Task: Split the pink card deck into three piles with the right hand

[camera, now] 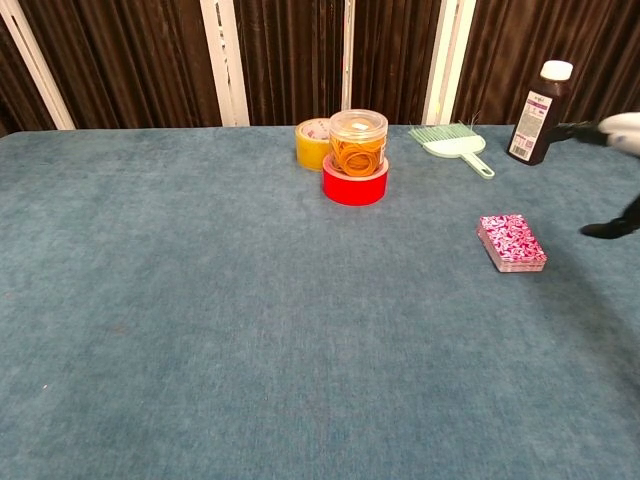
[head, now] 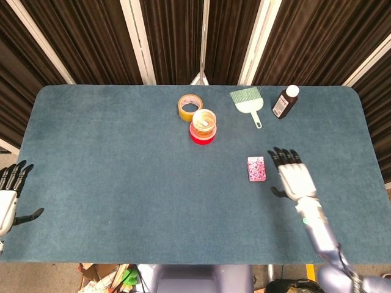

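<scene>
The pink patterned card deck (head: 256, 169) lies flat as one stack on the blue table, right of centre; the chest view shows the deck (camera: 512, 242) too. My right hand (head: 292, 176) hovers just right of the deck, fingers spread, holding nothing; only its blurred edge (camera: 618, 135) shows at the chest view's right border. My left hand (head: 8, 194) rests open at the table's near left edge, far from the deck.
A yellow tape roll (head: 190, 107), a clear jar of rubber bands (head: 204, 120) on a red roll (head: 202, 137), a green hand brush (head: 248, 103) and a brown bottle (head: 285, 101) stand behind the deck. The blue table (head: 122, 171) stretches left.
</scene>
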`<state>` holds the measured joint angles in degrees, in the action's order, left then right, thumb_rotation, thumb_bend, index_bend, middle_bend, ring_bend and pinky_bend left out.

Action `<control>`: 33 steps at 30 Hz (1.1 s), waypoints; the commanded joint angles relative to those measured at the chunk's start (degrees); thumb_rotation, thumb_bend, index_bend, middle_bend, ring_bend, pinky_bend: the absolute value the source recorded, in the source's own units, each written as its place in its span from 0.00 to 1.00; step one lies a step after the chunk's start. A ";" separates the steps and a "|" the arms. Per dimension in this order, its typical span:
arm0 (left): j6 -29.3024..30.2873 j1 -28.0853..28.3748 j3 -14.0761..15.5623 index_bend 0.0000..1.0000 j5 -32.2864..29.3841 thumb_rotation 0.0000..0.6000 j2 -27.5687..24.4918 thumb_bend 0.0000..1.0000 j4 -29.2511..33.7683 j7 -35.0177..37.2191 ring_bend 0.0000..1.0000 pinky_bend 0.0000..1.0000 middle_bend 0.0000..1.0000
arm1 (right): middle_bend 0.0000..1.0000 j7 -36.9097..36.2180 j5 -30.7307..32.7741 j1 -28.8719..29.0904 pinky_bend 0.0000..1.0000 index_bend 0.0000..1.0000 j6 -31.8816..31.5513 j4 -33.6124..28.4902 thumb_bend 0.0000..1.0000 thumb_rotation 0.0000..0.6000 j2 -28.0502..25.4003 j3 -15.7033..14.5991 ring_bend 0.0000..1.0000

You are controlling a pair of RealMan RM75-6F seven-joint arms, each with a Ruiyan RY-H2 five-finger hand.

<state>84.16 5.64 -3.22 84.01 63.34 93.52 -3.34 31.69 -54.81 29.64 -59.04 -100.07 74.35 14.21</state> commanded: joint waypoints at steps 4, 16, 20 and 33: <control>-0.65 0.14 -0.01 0.00 -0.52 1.00 -0.49 0.00 0.41 0.87 0.00 0.03 0.00 | 0.00 6.61 10.58 6.68 0.00 0.00 2.32 5.38 0.28 1.00 6.70 1.60 0.00; -2.11 0.53 0.05 0.00 -1.42 1.00 -1.06 0.00 0.85 1.79 0.00 0.04 0.00 | 0.00 9.16 19.75 12.76 0.00 0.16 4.20 14.78 0.28 1.00 12.24 1.04 0.00; -2.54 0.67 0.03 0.00 -1.73 1.00 -1.18 0.00 0.88 2.00 0.00 0.03 0.00 | 0.02 9.45 20.92 13.61 0.00 0.18 4.42 16.00 0.28 1.00 12.72 0.39 0.00; -3.14 0.89 0.13 0.00 -2.07 1.00 -1.42 0.00 1.31 2.28 0.00 0.04 0.00 | 0.03 9.19 23.63 15.14 0.00 0.19 4.24 16.43 0.28 1.00 12.97 -1.63 0.00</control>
<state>81.02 6.52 -3.10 81.93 61.93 94.82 -1.05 40.93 -31.31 44.69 -54.79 -83.73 87.31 12.67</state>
